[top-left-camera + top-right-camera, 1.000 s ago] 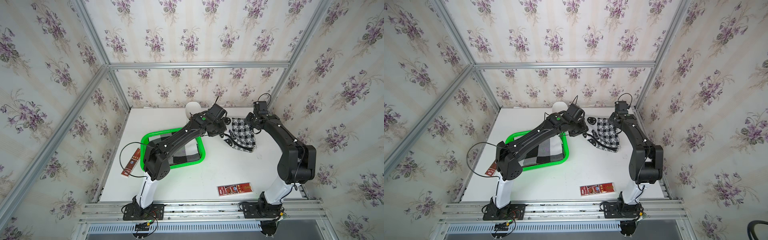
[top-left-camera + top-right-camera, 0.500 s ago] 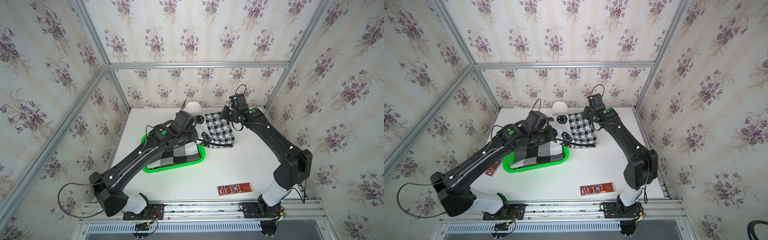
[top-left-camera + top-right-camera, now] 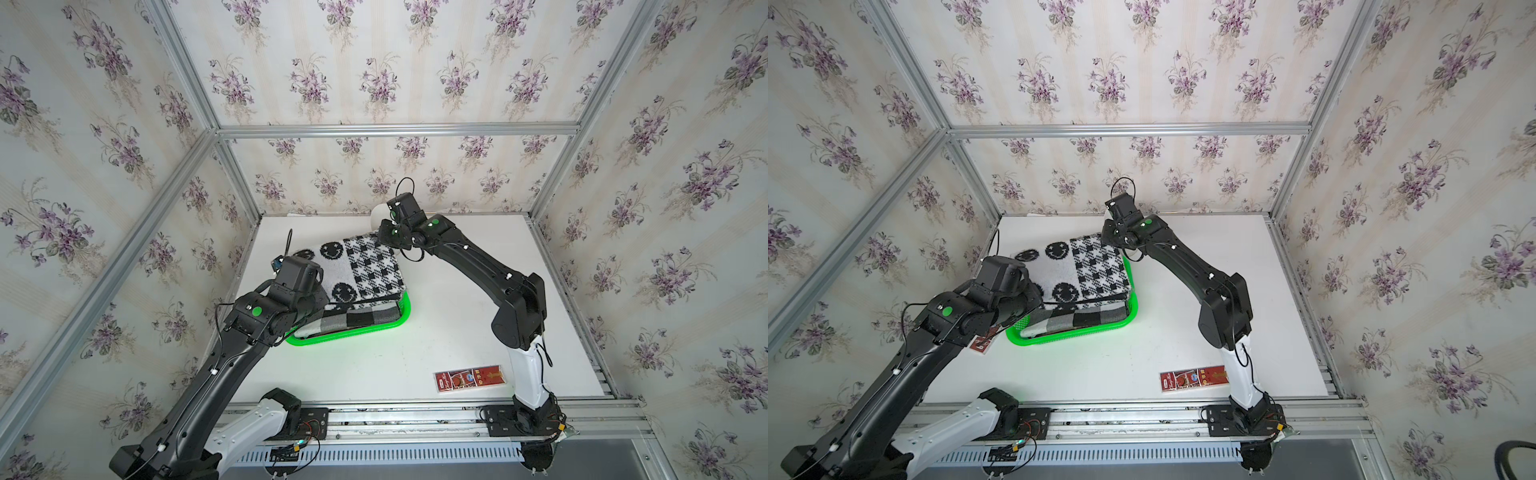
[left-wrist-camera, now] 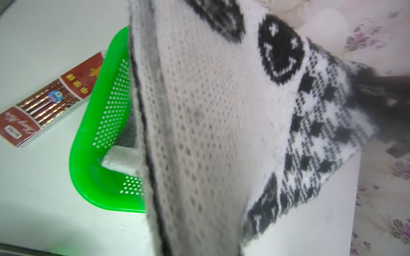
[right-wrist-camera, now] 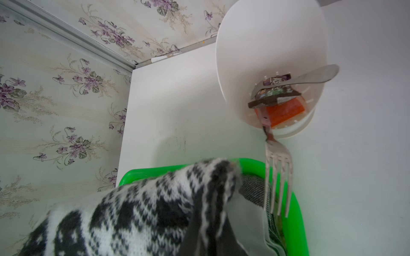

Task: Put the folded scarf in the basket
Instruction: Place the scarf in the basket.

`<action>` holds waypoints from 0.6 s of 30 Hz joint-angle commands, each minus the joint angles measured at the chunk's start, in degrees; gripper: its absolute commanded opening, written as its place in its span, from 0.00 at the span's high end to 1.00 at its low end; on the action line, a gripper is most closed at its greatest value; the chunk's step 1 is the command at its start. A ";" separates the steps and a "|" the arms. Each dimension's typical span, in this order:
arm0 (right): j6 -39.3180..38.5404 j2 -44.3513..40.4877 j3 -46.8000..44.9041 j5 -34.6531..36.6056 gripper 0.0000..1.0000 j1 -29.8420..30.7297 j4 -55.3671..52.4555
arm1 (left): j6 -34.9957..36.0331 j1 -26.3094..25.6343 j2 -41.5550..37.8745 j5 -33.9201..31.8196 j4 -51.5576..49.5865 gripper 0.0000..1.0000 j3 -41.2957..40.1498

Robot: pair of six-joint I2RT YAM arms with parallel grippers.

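Black jointed arms (image 3: 478, 266), white lower links (image 3: 530, 374), green round markers (image 3: 433, 223), looping black cables (image 3: 405, 179)

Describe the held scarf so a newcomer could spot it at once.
On the white table, find the green basket. The scarf is held up over it. Its black smiley faces set it apart from the checked scarf lying in the basket.

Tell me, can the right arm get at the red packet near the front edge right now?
Probably not yet. The right hand is shut on a corner of the scarf over the basket. The packet lies bare near that arm's base, so the way is free once it lets go.
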 commanded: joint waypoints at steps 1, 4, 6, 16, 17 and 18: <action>1.47 1.69 1.77 0.71 1.00 0.13 -0.89 | 2.55 3.58 -0.55 3.99 1.01 0.97 -2.64; 1.37 2.61 2.29 1.24 1.00 0.17 -2.45 | 2.73 4.54 0.47 5.93 -0.08 0.98 -2.90; 1.08 2.49 2.08 2.17 1.00 0.37 -3.48 | 3.00 4.60 0.94 6.91 -0.83 0.98 -2.76; -0.17 -2.75 -0.67 6.08 1.00 2.40 -6.30 | 3.35 4.60 -1.97 5.73 -5.20 0.97 -0.64; -0.26 -3.07 -0.99 6.35 1.00 2.70 -6.56 | 3.35 4.68 -2.28 5.26 -5.40 0.97 -1.03; -0.28 -3.50 -1.27 6.73 1.00 2.88 -6.74 | 3.36 4.78 -2.50 5.01 -5.26 0.97 -1.55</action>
